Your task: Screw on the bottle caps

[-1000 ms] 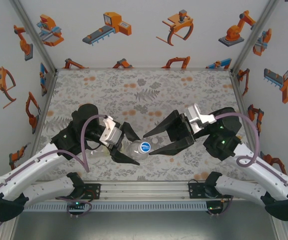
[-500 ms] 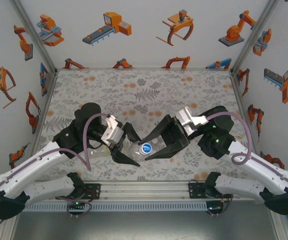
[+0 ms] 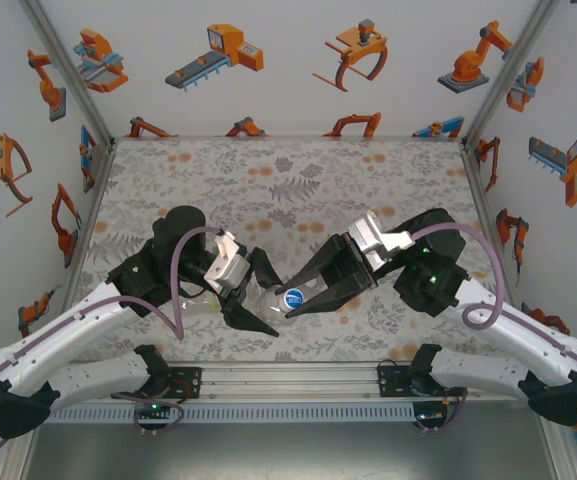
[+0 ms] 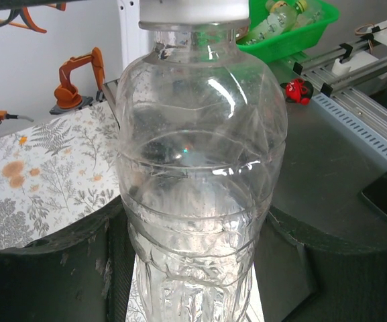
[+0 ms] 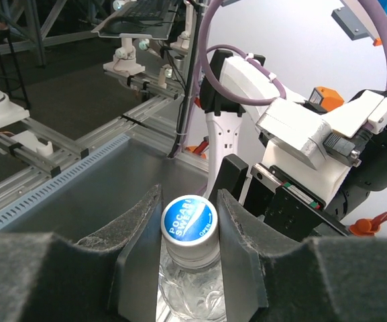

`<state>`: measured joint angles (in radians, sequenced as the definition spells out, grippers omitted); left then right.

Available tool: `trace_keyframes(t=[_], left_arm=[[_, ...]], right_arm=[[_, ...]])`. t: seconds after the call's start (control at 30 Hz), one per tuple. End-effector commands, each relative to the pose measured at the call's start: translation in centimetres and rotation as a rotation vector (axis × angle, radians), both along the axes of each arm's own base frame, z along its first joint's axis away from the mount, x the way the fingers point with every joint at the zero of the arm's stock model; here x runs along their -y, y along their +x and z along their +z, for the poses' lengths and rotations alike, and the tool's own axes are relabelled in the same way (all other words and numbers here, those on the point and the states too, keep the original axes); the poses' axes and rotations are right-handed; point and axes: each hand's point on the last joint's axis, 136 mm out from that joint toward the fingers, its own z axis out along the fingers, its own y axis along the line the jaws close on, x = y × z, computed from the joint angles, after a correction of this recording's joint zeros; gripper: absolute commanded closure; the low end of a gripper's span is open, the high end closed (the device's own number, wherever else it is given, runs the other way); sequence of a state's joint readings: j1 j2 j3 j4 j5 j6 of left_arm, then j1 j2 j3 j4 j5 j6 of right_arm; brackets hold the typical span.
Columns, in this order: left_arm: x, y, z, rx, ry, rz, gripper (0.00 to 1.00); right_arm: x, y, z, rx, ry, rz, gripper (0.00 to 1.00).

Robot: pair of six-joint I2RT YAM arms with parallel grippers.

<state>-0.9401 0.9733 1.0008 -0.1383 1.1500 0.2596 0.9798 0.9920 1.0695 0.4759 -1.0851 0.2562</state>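
Top external view: right tool has come in from 3 o'clock over the last second. Its jaws, wide a second ago, have narrowed onto the cap. Left tool is unchanged, clenched on the bottle body. It holds the bottle over the worktop toward the 6 o'clock edge, neck pointing up.

Meaning for the task: the cap already sits on the neck, and the grip for twisting looks about set. The turn itself is probably next. How far the thread has taken can't be told.

Right wrist view: pads flank the cap at 9 and 3 o'clock. They seem to touch both sides, though a firm pinch is hard to confirm from this angle. Cap has a blue printed top and a white skirt.

Containers: the bottle is clear and unlabelled and looks empty, just glare and creases. Left wrist view: a green bin at 1 o'clock, off the worktop, holds a few other bottles.
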Motion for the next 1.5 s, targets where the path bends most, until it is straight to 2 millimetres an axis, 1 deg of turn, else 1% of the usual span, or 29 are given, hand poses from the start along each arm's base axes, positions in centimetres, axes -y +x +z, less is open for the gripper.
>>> trace_keyframes(t=[0.0, 0.1, 0.13, 0.2, 0.3, 0.43, 0.5, 0.57, 0.67, 0.73, 0.83, 0.97, 1.0, 1.03, 1.13, 1.17, 1.2, 1.33, 1.4, 1.47], left_arm=[[-0.2, 0.1, 1.4, 0.044, -0.038, 0.017, 1.00], [0.0, 0.9, 1.0, 0.076, -0.044, 0.086, 1.00], [0.2, 1.5, 0.9, 0.091, -0.050, 0.127, 1.00], [0.5, 2.7, 0.9, 0.119, -0.069, 0.209, 1.00], [1.0, 5.0, 0.9, 0.157, -0.104, 0.354, 1.00], [1.7, 7.8, 1.1, 0.184, -0.139, 0.509, 1.00], [2.0, 9.0, 1.3, 0.196, -0.163, 0.582, 1.00], [2.2, 10.4, 1.7, 0.204, -0.199, 0.673, 1.00], [2.4, 12.0, 1.8, 0.215, -0.211, 0.768, 1.00], [2.4, 13.3, 1.7, 0.220, -0.193, 0.843, 1.00], [2.2, 15.3, 1.5, 0.212, -0.167, 0.950, 1.00], [2.8, 16.1, 0.5, 0.203, -0.096, 0.969, 1.00], [2.9, 16.1, 0.3, 0.199, -0.088, 0.967, 0.97], [2.9, 16.1, 0.1, 0.193, -0.083, 0.968, 0.87], [2.7, 16.3, -0.4, 0.178, -0.077, 0.979, 0.41], [2.6, 16.3, -0.6, 0.174, -0.069, 0.984, 0.29], [2.5, 16.4, -0.9, 0.169, -0.059, 0.988, 0.23], [1.7, 17.0, -2.0, 0.122, -0.003, 1.014, 0.09], [1.0, 17.5, -2.7, 0.089, 0.021, 1.037, 0.06], [0.0, 18.0, -3.4, 0.046, 0.043, 1.067, 0.06]], right_arm=[[0.3, 0.1, 0.0, 0.028, -0.002, -0.067, 1.00], [0.0, 1.8, -0.5, 0.001, 0.000, -0.192, 1.00], [-0.1, 2.5, -0.7, -0.016, 0.005, -0.240, 1.00], [-0.3, 3.7, -1.1, -0.051, 0.017, -0.306, 1.00], [-0.6, 5.6, -1.6, -0.115, 0.034, -0.398, 1.00], [-1.1, 8.6, -2.3, -0.197, 0.051, -0.540, 1.00], [-1.0, 10.6, -2.7, -0.264, 0.061, -0.636, 1.00], [-0.4, 13.3, -3.4, -0.360, 0.073, -0.773, 1.00], [1.2, 17.3, -5.4, -0.528, 0.072, -0.986, 1.00], [2.4, 19.4, -6.8, -0.626, 0.050, -1.123, 1.00], [3.5, 21.0, -8.3, -0.717, 0.053, -1.255, 1.00], [3.1, 21.7, -9.1, -0.716, 0.007, -1.300, 1.00], [3.1, 21.7, -9.1, -0.711, 0.007, -1.301, 1.00], [3.1, 21.6, -9.1, -0.708, 0.010, -1.299, 1.00], [3.1, 21.4, -8.9, -0.675, -0.001, -1.297, 1.00], [3.0, 21.5, -9.0, -0.659, -0.011, -1.302, 1.00], [3.1, 21.5, -8.9, -0.646, -0.017, -1.308, 1.00], [3.2, 22.2, -9.6, -0.587, -0.050, -1.339, 1.00], [3.5, 22.9, -10.1, -0.566, -0.064, -1.346, 1.00], [3.7, 24.2, -11.0, -0.542, -0.077, -1.356, 1.00]])
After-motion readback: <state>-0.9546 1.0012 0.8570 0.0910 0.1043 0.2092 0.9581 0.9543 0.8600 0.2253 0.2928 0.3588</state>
